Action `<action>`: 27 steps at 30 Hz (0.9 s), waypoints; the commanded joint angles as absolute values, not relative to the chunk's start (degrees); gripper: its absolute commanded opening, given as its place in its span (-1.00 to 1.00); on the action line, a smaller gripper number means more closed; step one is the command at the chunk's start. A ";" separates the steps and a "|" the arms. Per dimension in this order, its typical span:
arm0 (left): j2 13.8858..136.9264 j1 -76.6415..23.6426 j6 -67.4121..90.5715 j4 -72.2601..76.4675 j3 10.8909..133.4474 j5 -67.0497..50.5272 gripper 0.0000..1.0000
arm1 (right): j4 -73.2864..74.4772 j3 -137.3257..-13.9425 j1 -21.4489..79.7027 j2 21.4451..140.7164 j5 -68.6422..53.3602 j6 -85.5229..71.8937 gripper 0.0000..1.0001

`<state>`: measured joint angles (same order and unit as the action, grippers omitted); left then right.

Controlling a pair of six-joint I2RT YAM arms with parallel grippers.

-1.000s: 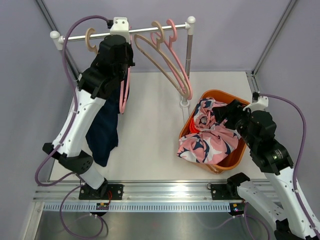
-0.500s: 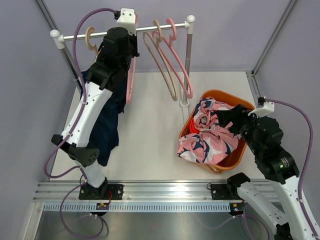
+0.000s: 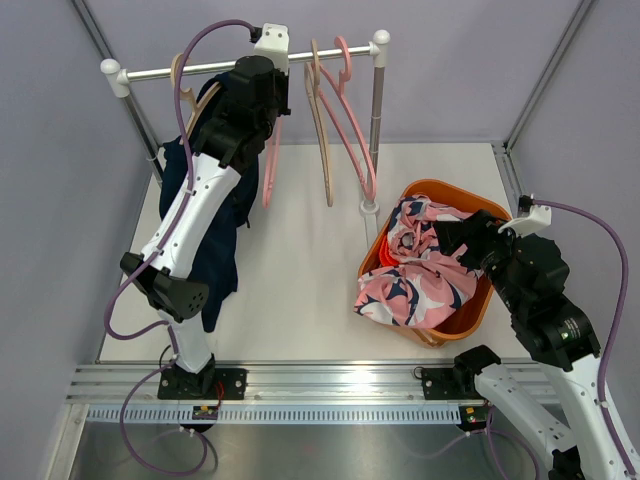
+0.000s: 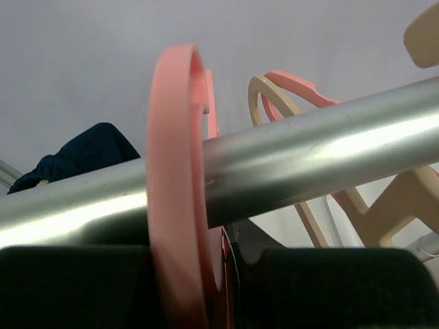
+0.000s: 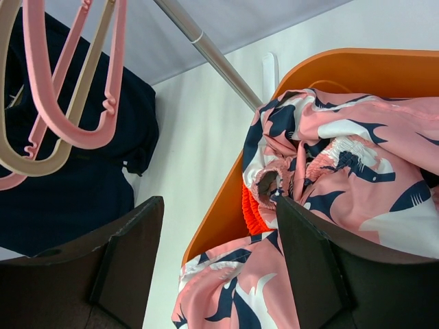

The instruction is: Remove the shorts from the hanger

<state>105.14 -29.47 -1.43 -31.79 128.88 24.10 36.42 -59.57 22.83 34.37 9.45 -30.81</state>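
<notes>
Dark navy shorts point(image 3: 215, 250) hang from a beige hanger point(image 3: 183, 72) at the left end of the rail point(image 3: 150, 72). My left gripper point(image 3: 268, 70) is up at the rail. An empty pink hanger point(image 4: 175, 171) hooks over the rail point(image 4: 329, 151), its hook between my close-set fingers point(image 4: 329, 288). They hold the hanger. The pink hanger point(image 3: 270, 170) dangles below. Pink navy-patterned shorts point(image 3: 420, 285) fill the orange basket point(image 3: 440, 188), with bright orange shorts point(image 5: 252, 212) under them. My right gripper point(image 3: 450, 238) hovers open over them, nothing between its fingers point(image 5: 130, 253).
Two more empty hangers, one beige point(image 3: 322, 130) and one pink point(image 3: 352, 125), hang toward the rail's right end by the upright post point(image 3: 378, 100). White tabletop point(image 3: 300, 280) lies between the navy shorts and the basket. Grey walls close in the sides.
My left arm has shifted right along the rail with the pink hanger. The two right hangers have swung nearer upright. The right gripper has drawn back slightly.
</notes>
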 commanded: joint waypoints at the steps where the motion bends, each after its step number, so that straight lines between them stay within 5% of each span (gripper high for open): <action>1: 104.50 -28.83 -0.97 -30.06 129.82 22.24 -0.68 | 36.74 -59.94 23.03 33.58 10.11 -29.88 0.50; 9: 103.09 -28.83 -0.97 -29.35 127.09 21.18 -0.63 | 36.39 -59.24 23.03 33.57 9.76 -30.15 0.51; 17: 97.83 -28.92 -0.62 -27.52 122.09 17.76 0.03 | 36.47 -58.97 23.03 33.40 9.93 -30.06 0.51; 27: 90.01 -28.92 -0.26 -26.63 116.99 15.47 0.42 | 36.21 -58.62 23.03 33.49 10.19 -30.15 0.51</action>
<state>94.37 -29.28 -0.21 -29.74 117.91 17.34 36.42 -58.89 22.83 33.76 9.52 -30.83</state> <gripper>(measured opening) 0.686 0.753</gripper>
